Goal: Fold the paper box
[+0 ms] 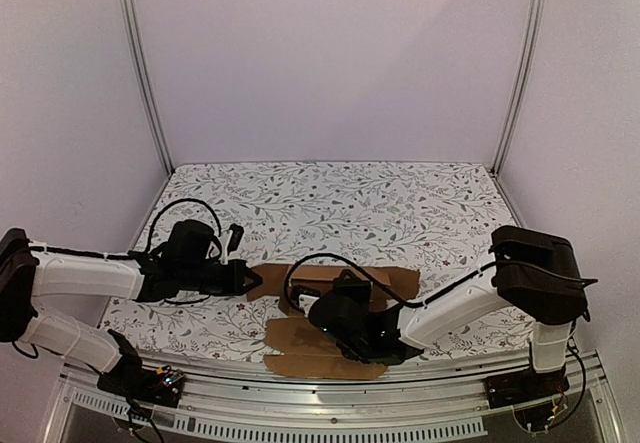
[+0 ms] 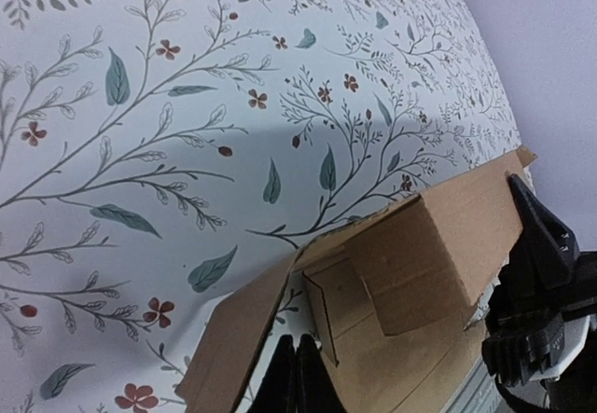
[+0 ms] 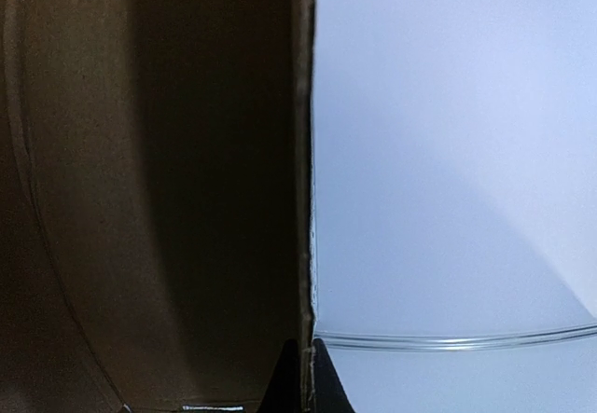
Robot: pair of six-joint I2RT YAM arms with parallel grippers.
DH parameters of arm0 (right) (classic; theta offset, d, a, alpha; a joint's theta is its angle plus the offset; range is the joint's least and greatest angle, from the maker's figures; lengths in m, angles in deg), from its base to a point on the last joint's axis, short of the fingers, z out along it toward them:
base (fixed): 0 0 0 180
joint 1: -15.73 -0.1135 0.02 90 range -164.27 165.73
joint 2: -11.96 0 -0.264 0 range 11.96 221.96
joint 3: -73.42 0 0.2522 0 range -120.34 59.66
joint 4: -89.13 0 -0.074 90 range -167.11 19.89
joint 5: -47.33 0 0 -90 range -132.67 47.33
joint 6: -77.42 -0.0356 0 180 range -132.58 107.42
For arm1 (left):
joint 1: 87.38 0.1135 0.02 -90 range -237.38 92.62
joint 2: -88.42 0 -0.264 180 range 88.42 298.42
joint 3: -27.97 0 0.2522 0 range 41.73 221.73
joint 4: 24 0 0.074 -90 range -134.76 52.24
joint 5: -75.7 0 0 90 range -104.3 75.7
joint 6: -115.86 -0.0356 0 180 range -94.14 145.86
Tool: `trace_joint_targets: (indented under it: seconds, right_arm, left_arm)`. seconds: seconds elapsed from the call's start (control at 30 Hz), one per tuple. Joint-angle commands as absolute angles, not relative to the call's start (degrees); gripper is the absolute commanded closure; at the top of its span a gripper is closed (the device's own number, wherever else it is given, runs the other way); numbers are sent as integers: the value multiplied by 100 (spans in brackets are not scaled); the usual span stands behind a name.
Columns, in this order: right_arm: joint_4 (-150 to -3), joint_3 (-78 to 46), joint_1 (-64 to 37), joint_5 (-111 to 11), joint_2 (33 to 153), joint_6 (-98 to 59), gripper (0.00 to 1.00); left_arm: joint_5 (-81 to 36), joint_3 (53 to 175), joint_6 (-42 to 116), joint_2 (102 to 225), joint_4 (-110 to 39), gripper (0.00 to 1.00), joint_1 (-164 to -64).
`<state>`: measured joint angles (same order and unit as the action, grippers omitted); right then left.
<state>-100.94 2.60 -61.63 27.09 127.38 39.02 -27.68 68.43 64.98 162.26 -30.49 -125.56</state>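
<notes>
Left pincer, fingers together, noses the left flap of the paper box, half-formed on the tabletop near the arms; right pincer is clamped on a panel edge. Mid-fold, I'd judge: next, swing that wall upright, creases aligned.

top: overhead, wide | wrists: close, low | all share paper box

Both arms have white shells, black joints, looping black cables, and a black left tool and right tool.
</notes>
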Motion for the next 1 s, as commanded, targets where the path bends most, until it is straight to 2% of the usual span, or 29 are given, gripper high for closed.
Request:
trace_joint_targets:
  seconds: [0.0, 0.2, 0.37, 0.77, 0.97]
  right_arm:
    - [-10611, 379, -6244, 2890, 12909, 4182, 100]
    - [-10875, 482, -6261, 2904, 12929, 4359, 100]
    - [-11507, 605, -6315, 2925, 12945, 4737, 100]
    - [-14061, 842, -6407, 2953, 13410, 6573, 100]
    - [-14163, 890, -6407, 2901, 13472, 6704, 100]
  left_arm:
    - [-2807, 6949, 6455, 15746, -3321, 100, -12500]
    - [-1876, 7385, 6215, 14949, -4595, 100, -12411]
    - [-1838, 7698, 6138, 15043, -4906, 100, -12027]
    - [-2766, 8060, 6025, 16783, -3768, 100, -11832]
    - [-3243, 7994, 5988, 17135, -3254, 100, -11832]
